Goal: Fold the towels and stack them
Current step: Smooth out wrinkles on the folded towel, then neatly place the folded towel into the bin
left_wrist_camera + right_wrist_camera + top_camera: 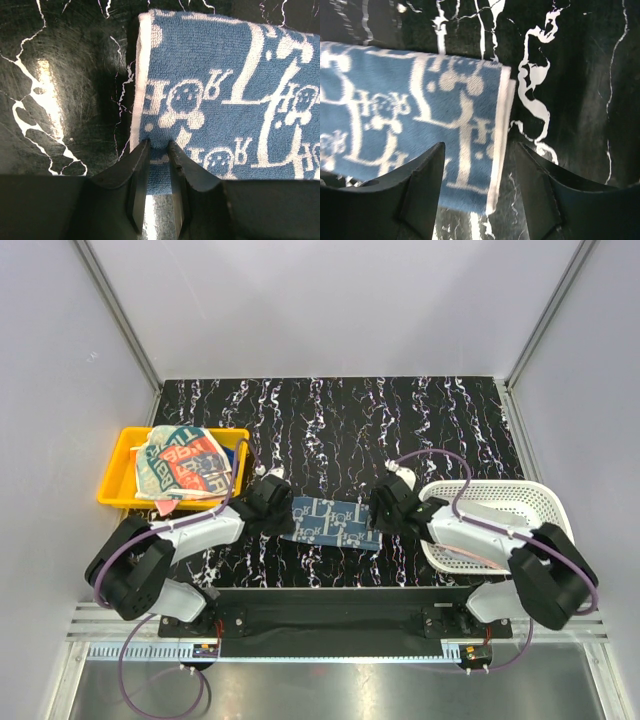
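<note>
Over the blue towel (pixel 225 100), the left tool (pixel 159 146) sits narrow; the right tool (pixel 480 149) gapes empty.

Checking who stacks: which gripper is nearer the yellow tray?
Left. The left gripper is at the left end of the blue patterned towel, right of the yellow tray; the right gripper is at its opposite end, beside the white mesh basket.

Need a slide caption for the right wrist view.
Open pincer straddling the end of the blue patterned towel lying flat on the black marbled table.
</note>
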